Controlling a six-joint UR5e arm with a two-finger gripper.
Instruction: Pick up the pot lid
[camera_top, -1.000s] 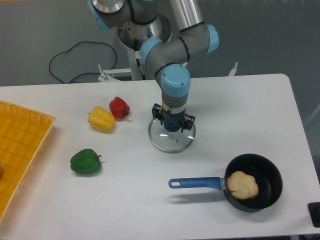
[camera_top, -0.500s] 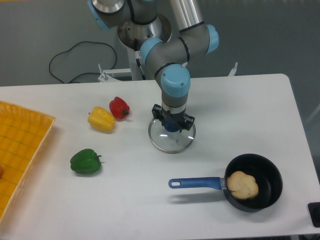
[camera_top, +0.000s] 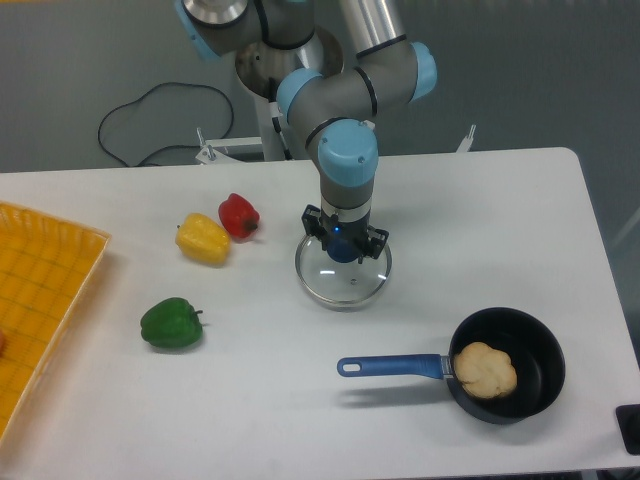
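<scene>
Beyond the white table (camera_top: 250, 400) curves black cable (camera_top: 170, 83).

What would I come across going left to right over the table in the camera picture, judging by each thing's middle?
Orange crate → green pepper → yellow pepper → red pepper → pot lid → black pan.

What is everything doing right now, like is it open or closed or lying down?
Gripper: pointing down, fingers around the lid's blue knob; can't tell if squeezing
Pot lid: knob up, off the pan
Pan: upright, uncovered, light-brown thing inside
Red pepper: whole, lying down
Yellow pepper: whole, lying down
Green pepper: whole, lying down
</scene>
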